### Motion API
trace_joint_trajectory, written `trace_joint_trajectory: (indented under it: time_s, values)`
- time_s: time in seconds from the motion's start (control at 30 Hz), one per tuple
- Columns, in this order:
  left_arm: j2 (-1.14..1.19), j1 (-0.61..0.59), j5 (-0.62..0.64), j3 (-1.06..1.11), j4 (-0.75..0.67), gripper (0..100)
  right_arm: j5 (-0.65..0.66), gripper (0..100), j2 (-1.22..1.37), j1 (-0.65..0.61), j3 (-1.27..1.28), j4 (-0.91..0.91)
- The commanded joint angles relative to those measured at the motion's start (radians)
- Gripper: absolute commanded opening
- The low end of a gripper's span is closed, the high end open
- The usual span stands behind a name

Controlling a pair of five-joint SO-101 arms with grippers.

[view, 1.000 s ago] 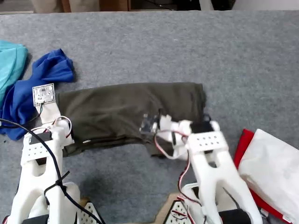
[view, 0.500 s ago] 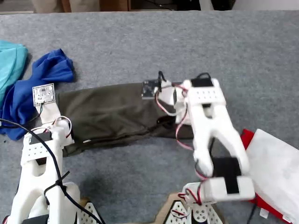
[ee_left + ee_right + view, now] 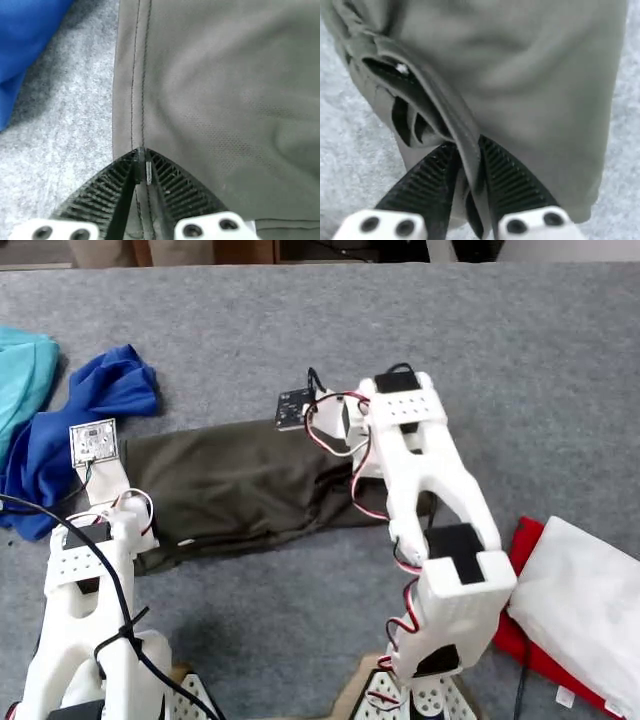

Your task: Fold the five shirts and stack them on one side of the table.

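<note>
Dark olive cloth shirt [image 3: 230, 485] lies in a long band across the middle of the grey carpeted counter [image 3: 520, 360], partly folded along its length. Left claw [image 3: 141, 167] is clenched on the shirt's double-stitched hem at its left end. Right claw [image 3: 470, 157] is clenched on a raised fold of the same shirt towards its right end. Crumpled blue cloth shirt [image 3: 70, 430] and teal cloth shirt [image 3: 22, 375] lie touching at the counter's left edge. White folded cloth [image 3: 585, 600] lies on top of a red cloth [image 3: 520, 630] at the right edge.
</note>
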Motion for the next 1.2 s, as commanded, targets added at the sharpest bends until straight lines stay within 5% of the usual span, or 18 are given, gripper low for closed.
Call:
trace_joint_trajectory:
  time_s: [0.0, 0.13, 0.33, 0.5, 0.57, 0.7, 0.9, 1.17]
  values:
    - [-0.021, 0.011, -0.008, -0.003, -0.017, 2, -0.072, 18.6, 0.001, 0.019, -0.077, -0.003]
    - [-0.021, 0.011, -0.008, -0.003, -0.017, 2, -0.071, 28.9, -0.010, 0.051, -0.122, 0.040]
    - [-0.021, 0.011, -0.008, -0.003, -0.017, 2, -0.080, 29.5, -0.125, 0.041, -0.120, 0.132]
    - [-0.021, 0.011, -0.008, -0.003, -0.015, 2, -0.198, 3.4, -0.214, 0.019, -0.053, 0.143]
    - [-0.022, 0.011, -0.003, -0.011, -0.003, 2, -0.276, 2.1, -0.226, -0.010, -0.028, 0.141]
    - [-0.024, -0.005, -0.003, -0.117, 0.137, 2, -0.456, 0.7, -0.208, -0.024, -0.018, 0.091]
    - [-0.022, -0.018, 0.005, -0.394, 0.413, 5, -0.559, 0.6, -0.059, -0.022, -0.024, -0.026]
    - [-0.015, 0.017, 0.124, -0.499, 0.497, 17, -0.594, 0.6, 0.074, 0.048, -0.033, -0.054]
